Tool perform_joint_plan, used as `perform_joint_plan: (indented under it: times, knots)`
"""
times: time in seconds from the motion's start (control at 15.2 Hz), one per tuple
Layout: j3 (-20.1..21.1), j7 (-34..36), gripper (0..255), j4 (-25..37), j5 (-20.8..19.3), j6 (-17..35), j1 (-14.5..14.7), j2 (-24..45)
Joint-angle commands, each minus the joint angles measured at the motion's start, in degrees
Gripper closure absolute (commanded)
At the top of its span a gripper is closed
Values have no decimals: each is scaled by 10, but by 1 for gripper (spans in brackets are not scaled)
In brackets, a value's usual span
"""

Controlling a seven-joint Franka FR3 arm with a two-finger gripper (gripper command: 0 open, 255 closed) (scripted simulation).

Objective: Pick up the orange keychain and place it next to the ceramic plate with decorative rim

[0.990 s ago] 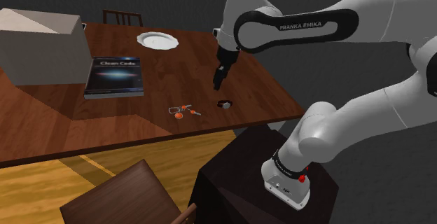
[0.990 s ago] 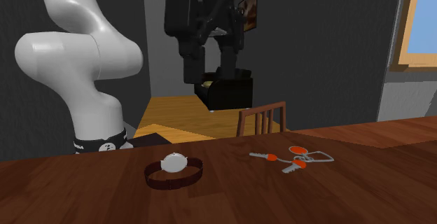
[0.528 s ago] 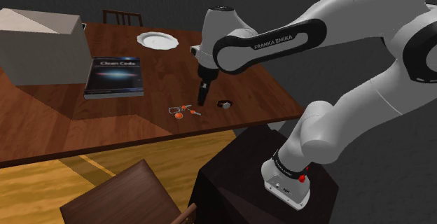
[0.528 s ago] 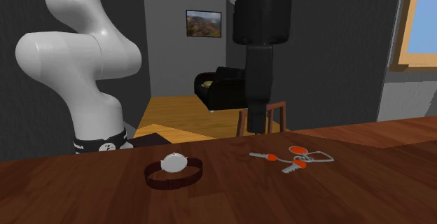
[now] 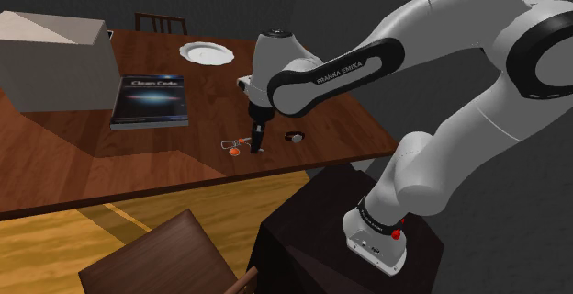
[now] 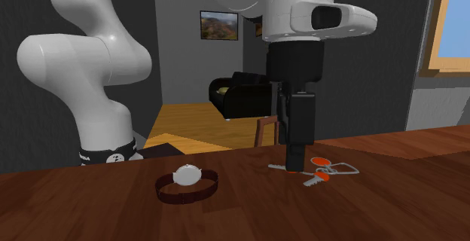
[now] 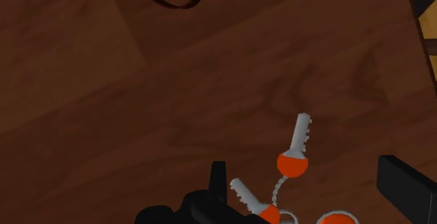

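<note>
Black gripper [image 6: 295,163] low over the wooden table [image 6: 392,205], fingers spread, orange keychain [image 7: 292,164] between them, seemingly untouched, wristwatch [image 6: 187,178] nearby

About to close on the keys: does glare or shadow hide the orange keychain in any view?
Shoulder view: dim, no glare; orange keychain shows by the gripper. Second exterior view: evenly lit, orange tags stand out, gripper covers part of it. Wrist view: dark table, no glare, orange key heads plain.

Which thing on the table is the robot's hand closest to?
The orange keychain: the gripper hangs right over it. The watch, book and plate lie farther.
</note>
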Motion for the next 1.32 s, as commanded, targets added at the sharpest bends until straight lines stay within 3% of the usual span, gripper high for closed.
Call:
perform_joint_plan:
  times: [0.0, 0.59, 0.66, 1.25]
  knots:
    - [1, 2, 0, -7, -1, 19, 1, 12]
    - [2, 3, 0, -11, -1, 33, 0, 22]
    - [2, 3, 255, -11, -1, 33, 0, 22]
    - [2, 2, 255, -11, -1, 33, 0, 22]
